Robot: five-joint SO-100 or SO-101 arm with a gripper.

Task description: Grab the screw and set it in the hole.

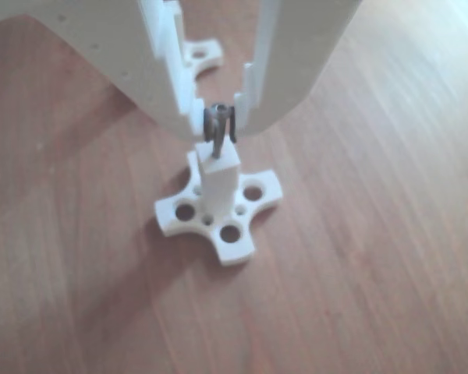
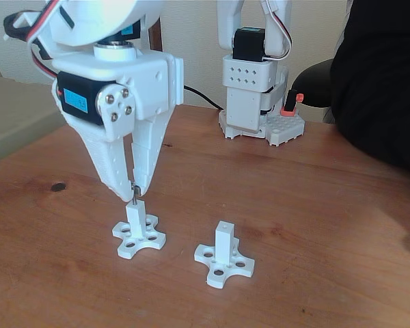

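My white gripper point(image 2: 132, 192) hangs straight above the left white post point(image 2: 134, 217) and is shut on the screw point(image 2: 134, 195). In the other view the dark screw point(image 1: 218, 129) stands nearly upright between the fingertips of the gripper point(image 1: 218, 118). Its lower tip meets the square top face of the post point(image 1: 219, 178), which rises from a cross-shaped base point(image 1: 231, 234). The hole in that face is hidden by the screw's tip, so I cannot tell whether the tip has entered it.
A second white post on a cross base point(image 2: 223, 254) stands to the right on the wooden table point(image 2: 314, 225). The arm's base point(image 2: 251, 102) sits at the back. A person in dark clothing point(image 2: 386, 82) is at the right edge. A dark spot point(image 2: 57, 186) marks the left.
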